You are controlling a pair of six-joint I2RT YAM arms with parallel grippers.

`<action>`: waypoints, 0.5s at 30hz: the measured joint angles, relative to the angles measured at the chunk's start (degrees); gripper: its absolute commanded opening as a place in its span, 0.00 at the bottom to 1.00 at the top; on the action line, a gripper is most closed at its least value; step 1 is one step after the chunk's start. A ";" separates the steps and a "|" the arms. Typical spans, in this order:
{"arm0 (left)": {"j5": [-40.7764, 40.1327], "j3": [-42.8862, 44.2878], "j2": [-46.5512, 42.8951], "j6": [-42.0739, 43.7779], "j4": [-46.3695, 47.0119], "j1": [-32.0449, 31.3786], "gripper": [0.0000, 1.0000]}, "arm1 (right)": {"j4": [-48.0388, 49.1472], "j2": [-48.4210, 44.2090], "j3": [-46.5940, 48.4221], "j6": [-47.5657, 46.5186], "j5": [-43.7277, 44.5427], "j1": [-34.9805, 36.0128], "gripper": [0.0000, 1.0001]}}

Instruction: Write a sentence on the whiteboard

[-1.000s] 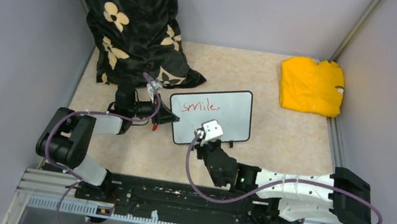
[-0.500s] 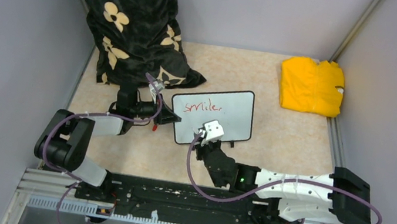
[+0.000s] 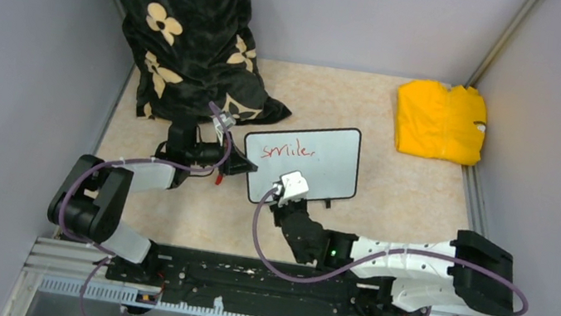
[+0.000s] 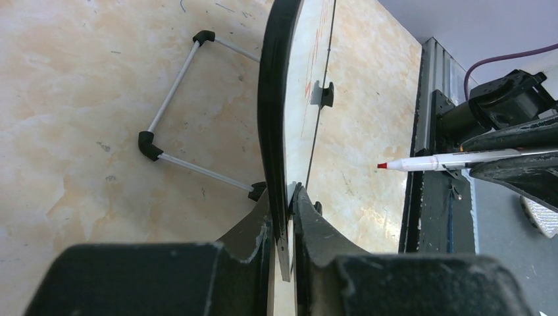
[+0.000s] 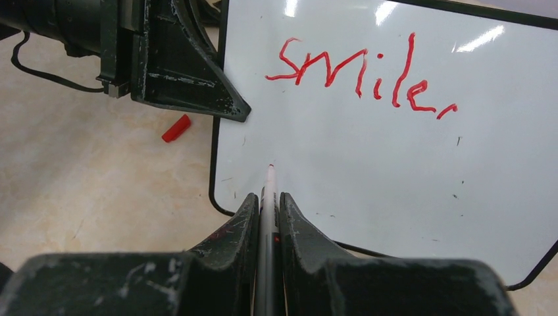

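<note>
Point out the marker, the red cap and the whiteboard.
marker (image 4: pixel 434 160): left wrist view, on its white barrel.
red cap (image 5: pixel 176 128): right wrist view, on its middle.
whiteboard (image 5: pixel 368 184): right wrist view, on its bare white face.

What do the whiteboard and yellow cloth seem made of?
The whiteboard: smooth, glossy white coated panel, judging by the bright glare spots; the core material cannot be told. The yellow cloth: soft matte fabric, shown by its folds and creases.

The left hand (image 3: pixel 238 160) meets the whiteboard (image 3: pixel 326 177) on its left, right hand (image 3: pixel 287 191) over its near-left corner
</note>
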 measured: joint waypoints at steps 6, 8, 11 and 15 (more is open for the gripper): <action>-0.63 0.33 -0.66 1.33 -2.08 -0.13 0.00 | 2.12 0.87 0.00 -0.59 -0.55 -0.85 0.00; -0.72 0.50 -0.76 1.73 -2.71 -0.15 0.00 | 2.56 0.74 0.00 -0.96 -0.94 -0.87 0.00; -0.76 0.94 -0.79 2.36 -3.80 -0.15 0.00 | 2.71 0.13 -0.09 -1.22 -1.29 -0.87 0.00; -1.64 1.05 -1.57 2.62 -5.35 -0.26 0.00 | 3.19 -1.79 -1.57 -1.49 -1.31 -0.90 0.00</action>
